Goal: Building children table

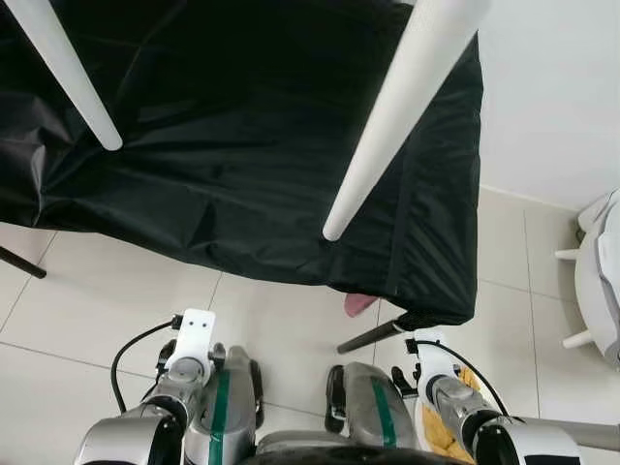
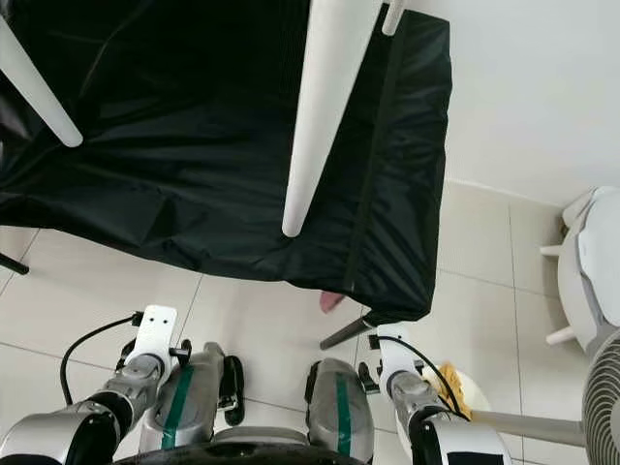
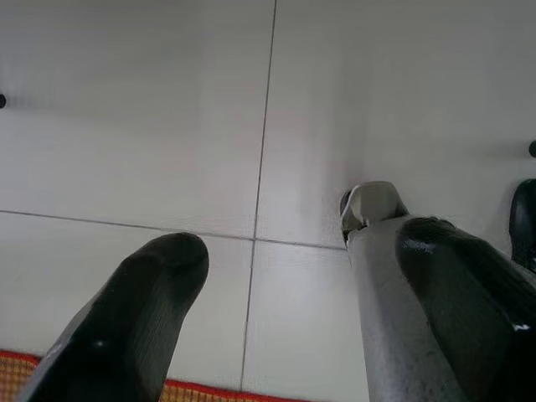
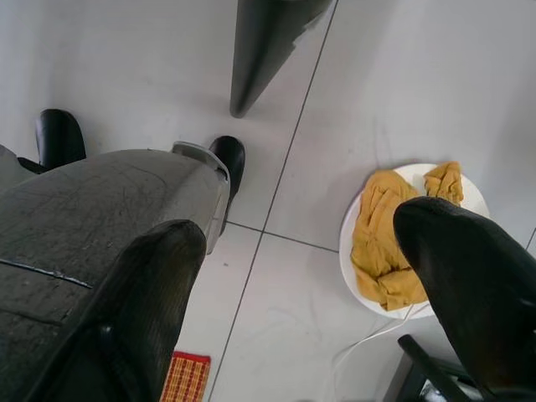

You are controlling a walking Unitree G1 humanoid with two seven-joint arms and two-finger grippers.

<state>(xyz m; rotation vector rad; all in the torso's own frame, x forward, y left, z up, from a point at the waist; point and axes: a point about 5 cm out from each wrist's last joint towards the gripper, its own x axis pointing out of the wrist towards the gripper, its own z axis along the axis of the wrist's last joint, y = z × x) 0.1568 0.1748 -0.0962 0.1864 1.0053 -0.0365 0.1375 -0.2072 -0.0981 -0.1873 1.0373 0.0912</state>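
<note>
Left gripper hangs low by the robot's left side, fingers spread wide with nothing between them, pointing down at pale floor tiles; one black finger sits over bare tile, the other lies against the robot's own grey leg. A red-and-orange patterned strip shows at the frame edge beneath it. Right gripper is also down at the side, fingers parted and empty, aimed at the floor beside the robot's right leg. Below it a white round plate holds a crumpled yellow cloth, and a dark tapered leg of the covered stand comes down to the tile near the robot's black foot. In the head views a black sheet drapes over a surface straight ahead of the robot. On it stands the upright children table, two white legs standing feet-down on the sheet: one white table leg close on the right, another white leg on the left. A small pink thing peeks out under the sheet's edge, cannot tell what. White furniture sits at the far right against the wall, and a fan grille shows at the right edge.
</note>
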